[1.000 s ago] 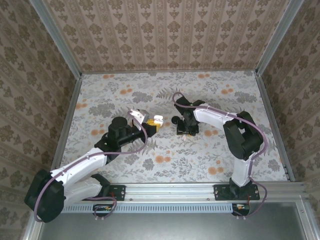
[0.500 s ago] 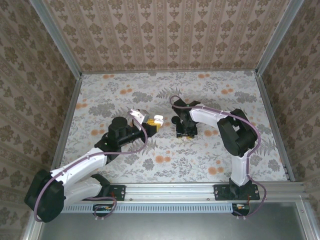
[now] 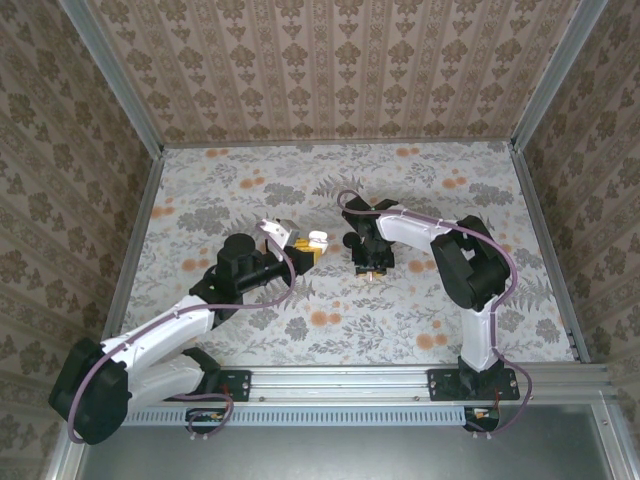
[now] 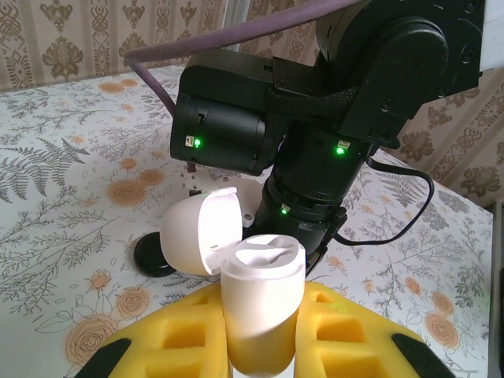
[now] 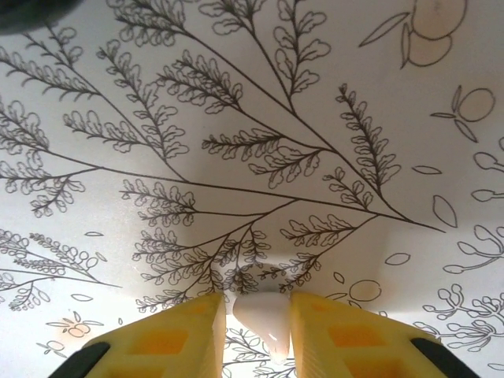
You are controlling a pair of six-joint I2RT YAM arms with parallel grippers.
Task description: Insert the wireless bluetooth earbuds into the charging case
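The charging case [image 4: 264, 303] is white and stands upright with its lid [image 4: 201, 240] flipped open to the left. My left gripper [image 4: 264, 335] is shut on its lower body between yellow pads, and the case top shows shaped hollows. From above, the case [image 3: 317, 240] sits at the tip of the left gripper [image 3: 303, 252], mid-table. A small white earbud [image 5: 264, 319] is between the yellow pads of my right gripper [image 5: 257, 331], just above the flowered tabletop. The right gripper [image 3: 370, 265] points down, right of the case.
A small black round disc [image 4: 153, 256] lies on the table beside the right arm's wrist, also seen from above [image 3: 352, 240]. The right arm's black wrist [image 4: 315, 142] stands close behind the case. Patterned walls enclose the flowered table [image 3: 250, 170].
The right gripper's jaws have narrowed around the white earbud, and its wrist has shifted slightly left. The left arm and the case have not moved.
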